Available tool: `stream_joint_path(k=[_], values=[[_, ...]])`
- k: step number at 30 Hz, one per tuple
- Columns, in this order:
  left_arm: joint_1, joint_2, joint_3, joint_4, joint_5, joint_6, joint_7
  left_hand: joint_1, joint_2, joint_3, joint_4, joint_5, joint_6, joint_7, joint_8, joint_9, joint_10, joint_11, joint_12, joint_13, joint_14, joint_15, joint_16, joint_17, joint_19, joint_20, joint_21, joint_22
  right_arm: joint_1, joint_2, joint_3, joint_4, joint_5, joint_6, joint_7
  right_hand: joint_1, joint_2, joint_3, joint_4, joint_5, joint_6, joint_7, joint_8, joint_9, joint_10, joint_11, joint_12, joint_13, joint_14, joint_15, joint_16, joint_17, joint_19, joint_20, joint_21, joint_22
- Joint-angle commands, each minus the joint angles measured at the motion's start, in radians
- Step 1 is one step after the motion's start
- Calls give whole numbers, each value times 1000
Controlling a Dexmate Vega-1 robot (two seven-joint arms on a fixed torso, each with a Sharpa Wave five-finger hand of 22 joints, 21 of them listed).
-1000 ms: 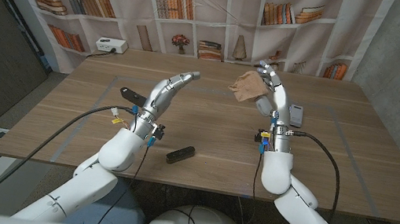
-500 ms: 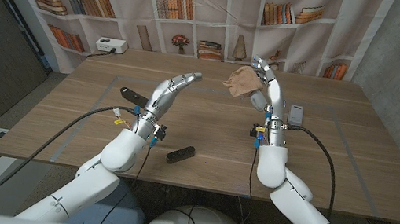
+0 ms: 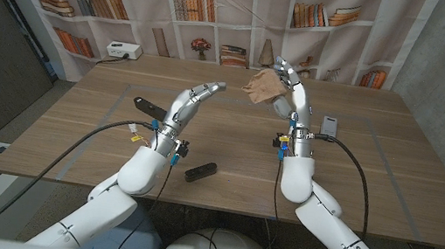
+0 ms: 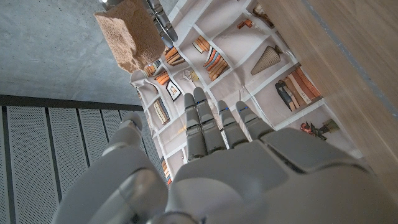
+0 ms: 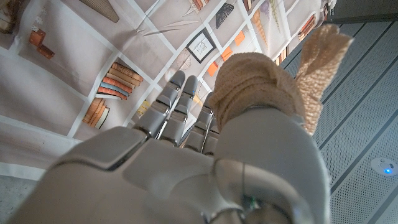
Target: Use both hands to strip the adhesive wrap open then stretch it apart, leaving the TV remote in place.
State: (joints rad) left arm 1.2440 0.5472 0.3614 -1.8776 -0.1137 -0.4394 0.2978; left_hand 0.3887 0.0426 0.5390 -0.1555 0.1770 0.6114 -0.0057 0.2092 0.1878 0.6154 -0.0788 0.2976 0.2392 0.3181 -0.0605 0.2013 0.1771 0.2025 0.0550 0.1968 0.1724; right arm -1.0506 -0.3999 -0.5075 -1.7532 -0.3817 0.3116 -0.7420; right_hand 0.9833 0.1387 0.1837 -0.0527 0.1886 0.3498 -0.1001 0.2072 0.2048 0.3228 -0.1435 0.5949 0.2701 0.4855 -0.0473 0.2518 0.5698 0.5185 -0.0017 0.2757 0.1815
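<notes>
Aloft, wrap (image 3: 265,85) in right robot hand (image 3: 288,90).

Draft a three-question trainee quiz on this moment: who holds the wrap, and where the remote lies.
1. True or false: the tan crumpled adhesive wrap lies on the wooden table.
2. Which hand grips the wrap: A. the left hand, B. the right hand, C. both?
3. Fill in: the black TV remote lies on the table nearest the ___ arm.

Key: 1. False, it is held up above the table. 2. B. 3. Left.
</notes>
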Motion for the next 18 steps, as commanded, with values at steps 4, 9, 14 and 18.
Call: stream_joint_path(k=[4, 9, 14, 18], values=[[0, -48, 39, -11, 41, 17, 45, 34, -4, -3, -8, -5, 90, -11, 27, 5, 86, -5, 27, 13, 63, -20, 12, -2, 30, -25, 7, 2, 30, 13, -26, 34, -9, 18, -20, 2, 6, -1, -8, -1, -2, -7, 4, 0, 8, 3, -8, 0, -12, -169, -3, 1, -8, 1, -7, 3], [-2, -61, 55, -15, 59, 42, 62, 41, -7, -6, -9, -6, 78, -1, 19, 6, 75, 0, 20, 16, 51, -14, 4, -1, 22, -19, 2, 2, 31, 18, -30, 31, -18, 27, -35, -1, 6, -2, -8, -1, -5, -9, 4, 0, 9, 3, -13, -2, -20, -167, -5, 0, -14, 1, -10, 4], [-6, -79, 62, -10, 70, 39, 84, 51, -8, -7, -11, -5, 67, -9, 13, 7, 66, -1, 14, 20, 31, -14, -5, -1, 14, -23, -2, 2, 28, 27, -36, 27, -27, 27, -45, -3, 7, -4, -8, -1, -6, -9, 4, 0, 7, 3, -19, -4, -27, -167, -6, 0, -19, 2, -13, 4], [-15, -92, 69, 1, 61, 22, 88, 58, -7, -7, -12, -5, 63, -12, 10, 7, 62, -8, 11, 21, 19, -11, -9, -1, 11, -21, -3, 2, 21, 32, -43, 18, -34, 20, -48, -6, 7, -5, -8, -2, -9, -10, 3, 0, 5, 3, -24, -5, -34, -166, -7, 1, -25, 3, -16, 4]])
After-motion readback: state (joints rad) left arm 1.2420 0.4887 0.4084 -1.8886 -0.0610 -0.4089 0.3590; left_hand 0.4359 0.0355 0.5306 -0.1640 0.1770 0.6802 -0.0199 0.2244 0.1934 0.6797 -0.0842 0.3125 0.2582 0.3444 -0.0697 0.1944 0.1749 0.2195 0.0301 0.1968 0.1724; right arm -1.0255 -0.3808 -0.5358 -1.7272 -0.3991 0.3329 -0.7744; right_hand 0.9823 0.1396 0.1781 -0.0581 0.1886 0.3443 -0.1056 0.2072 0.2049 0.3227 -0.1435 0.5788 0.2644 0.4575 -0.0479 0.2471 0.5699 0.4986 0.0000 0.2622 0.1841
